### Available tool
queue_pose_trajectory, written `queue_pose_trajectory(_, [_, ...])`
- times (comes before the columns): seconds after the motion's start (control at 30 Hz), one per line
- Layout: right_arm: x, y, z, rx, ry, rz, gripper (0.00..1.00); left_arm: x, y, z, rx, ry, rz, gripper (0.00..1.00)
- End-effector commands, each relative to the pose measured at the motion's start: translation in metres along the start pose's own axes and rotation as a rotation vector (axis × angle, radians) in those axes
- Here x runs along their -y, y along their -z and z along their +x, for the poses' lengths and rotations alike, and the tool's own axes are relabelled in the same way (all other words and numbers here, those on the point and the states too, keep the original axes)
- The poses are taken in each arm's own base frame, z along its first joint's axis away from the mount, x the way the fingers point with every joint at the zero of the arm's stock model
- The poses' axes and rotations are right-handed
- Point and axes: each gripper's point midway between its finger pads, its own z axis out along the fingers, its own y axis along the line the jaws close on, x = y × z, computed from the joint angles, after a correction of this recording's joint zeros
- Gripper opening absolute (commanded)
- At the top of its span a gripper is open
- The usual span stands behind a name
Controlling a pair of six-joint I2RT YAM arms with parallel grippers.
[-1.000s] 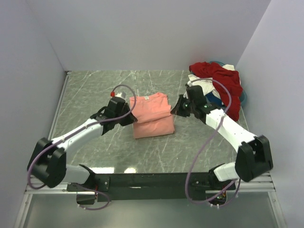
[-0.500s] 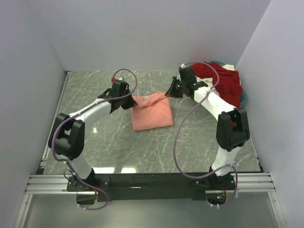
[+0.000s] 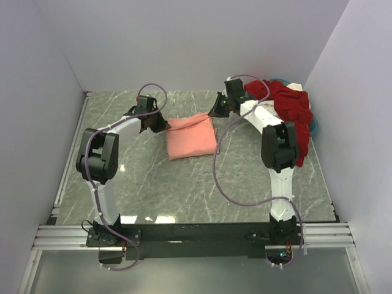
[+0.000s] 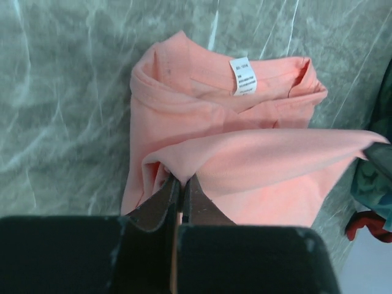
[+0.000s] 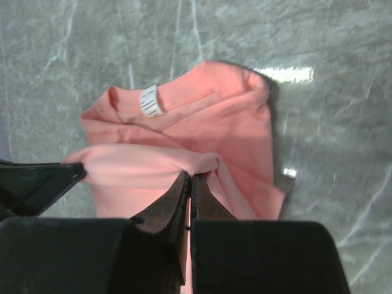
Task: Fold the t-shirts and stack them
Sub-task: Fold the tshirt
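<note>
The salmon-pink t-shirt point(image 3: 192, 139) lies partly folded mid-table, its far edge lifted between both grippers. My left gripper point(image 3: 164, 127) is shut on the left corner of that edge; the wrist view shows cloth pinched at the fingertips point(image 4: 181, 179), collar and white label point(image 4: 242, 76) beyond. My right gripper point(image 3: 214, 113) is shut on the right corner, fabric bunched at its tips point(image 5: 190, 176). The pink shirt point(image 5: 202, 122) lies on the table below. A dark red t-shirt point(image 3: 288, 101) tops a heap at the far right, with white cloth point(image 3: 295, 87) and teal-blue cloth point(image 3: 313, 125) showing under it.
The marbled grey-green table point(image 3: 122, 171) is enclosed by pale walls at the back and both sides. The heap of shirts fills the far right corner. A black rail point(image 3: 196, 233) with the arm bases runs along the near edge.
Both arms have swung toward the far side of the table, carrying the pink shirt's edge with them; the shirt has shifted back.
</note>
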Motion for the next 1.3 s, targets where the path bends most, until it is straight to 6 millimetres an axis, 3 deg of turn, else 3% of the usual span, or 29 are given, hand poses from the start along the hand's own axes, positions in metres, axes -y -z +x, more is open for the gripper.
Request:
queue_pose_trajectory(0.0, [0.006, 0.001, -0.042, 0.08, 0.025, -0.011, 0.0, 0.019, -0.002, -0.036, 0.067, -0.028, 0.07, 0.01])
queue_pose_trajectory(0.17, [0.004, 0.001, -0.067, 0.107, 0.037, -0.034, 0.03, 0.016, -0.006, -0.054, 0.084, -0.044, 0.075, 0.06])
queue_pose_trajectory(0.27, [0.001, 0.011, -0.079, 0.133, 0.052, -0.021, 0.2, 0.015, -0.004, -0.067, 0.098, -0.045, 0.082, 0.2])
queue_pose_trajectory(0.3, [0.003, 0.015, -0.079, 0.128, 0.059, -0.009, 0.31, 0.018, 0.001, -0.072, 0.107, -0.047, 0.092, 0.31])
queue_pose_trajectory(0.4, [-0.003, 0.037, -0.086, 0.169, 0.077, 0.017, 0.46, 0.025, 0.017, -0.082, 0.138, -0.056, 0.112, 0.57])
queue_pose_trajectory(0.47, [-0.003, 0.053, -0.083, 0.189, 0.079, 0.042, 0.49, 0.037, 0.027, -0.083, 0.155, -0.06, 0.156, 0.63])
queue_pose_trajectory(0.53, [-0.007, 0.06, -0.073, 0.185, 0.089, 0.046, 0.48, 0.042, 0.038, -0.076, 0.151, -0.047, 0.164, 0.58])
queue_pose_trajectory(0.57, [-0.003, 0.066, -0.058, 0.169, 0.085, 0.057, 0.48, 0.051, 0.043, -0.069, 0.154, -0.06, 0.17, 0.52])
queue_pose_trajectory(0.63, [-0.021, 0.078, -0.047, 0.189, 0.116, 0.023, 0.47, 0.051, 0.043, -0.05, 0.135, -0.055, 0.154, 0.42])
queue_pose_trajectory(0.67, [-0.014, 0.071, -0.026, 0.157, 0.11, 0.038, 0.47, 0.063, 0.045, -0.037, 0.133, -0.074, 0.169, 0.33])
queue_pose_trajectory(0.73, [-0.024, 0.07, -0.012, 0.153, 0.126, 0.014, 0.45, 0.064, 0.038, -0.015, 0.108, -0.077, 0.149, 0.21])
queue_pose_trajectory(0.77, [-0.031, 0.062, 0.006, 0.122, 0.141, 0.004, 0.45, 0.065, 0.029, 0.005, 0.07, -0.091, 0.128, 0.06])
queue_pose_trajectory(0.8, [-0.034, 0.058, 0.012, 0.119, 0.149, 0.005, 0.44, 0.066, 0.024, 0.01, 0.072, -0.093, 0.109, 0.01])
queue_pose_trajectory(0.87, [-0.04, 0.043, 0.031, 0.079, 0.171, 0.013, 0.44, 0.059, 0.007, 0.029, 0.038, -0.102, 0.059, 0.01])
queue_pose_trajectory(1.0, [-0.029, 0.015, 0.052, 0.018, 0.152, 0.043, 0.42, 0.043, -0.015, 0.039, 0.023, -0.096, -0.01, 0.01])
queue_pose_trajectory(1.13, [-0.007, -0.01, 0.072, -0.043, 0.132, 0.087, 0.41, 0.03, -0.033, 0.051, -0.014, -0.12, -0.049, 0.01])
queue_pose_trajectory(1.27, [0.017, -0.019, 0.094, -0.091, 0.1, 0.148, 0.41, 0.009, -0.041, 0.07, -0.049, -0.121, -0.104, 0.01])
